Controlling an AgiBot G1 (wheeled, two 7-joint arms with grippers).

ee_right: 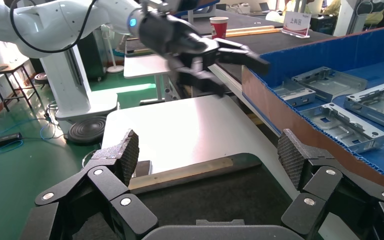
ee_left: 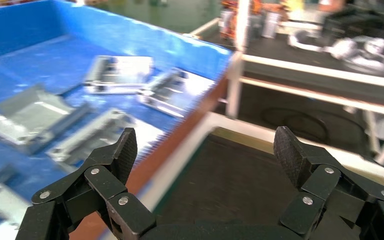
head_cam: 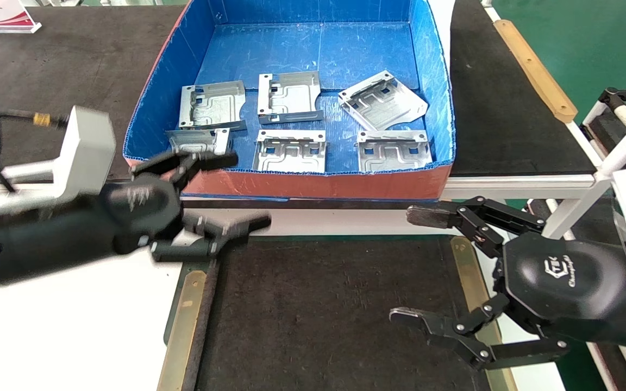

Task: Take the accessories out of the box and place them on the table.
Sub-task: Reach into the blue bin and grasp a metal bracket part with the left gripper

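Six accessories lie in the box, none yet on the table; the task is judged to be at its first pick. From left to right: the left gripper hangs at the box's near left corner, its jaws spread wide and empty, one finger over the orange-red front wall and the other over the white strip of table below it. This pose suits a reach over the low wall toward the nearest plate, which sits just inside that corner, partly hidden behind the upper finger. Behind it lies a second plate. Two plates occupy the middle, one at the back and one close to the front wall. On the right, the rear plate is skewed and appears tilted, while the front plate lies flat beside the wall. The dark mat, inset in the table directly before the box, offers a short transfer path. The right gripper hovers over the mat's right edge, jaws likewise wide apart and holding nothing, apparently parked clear of the left arm's route.
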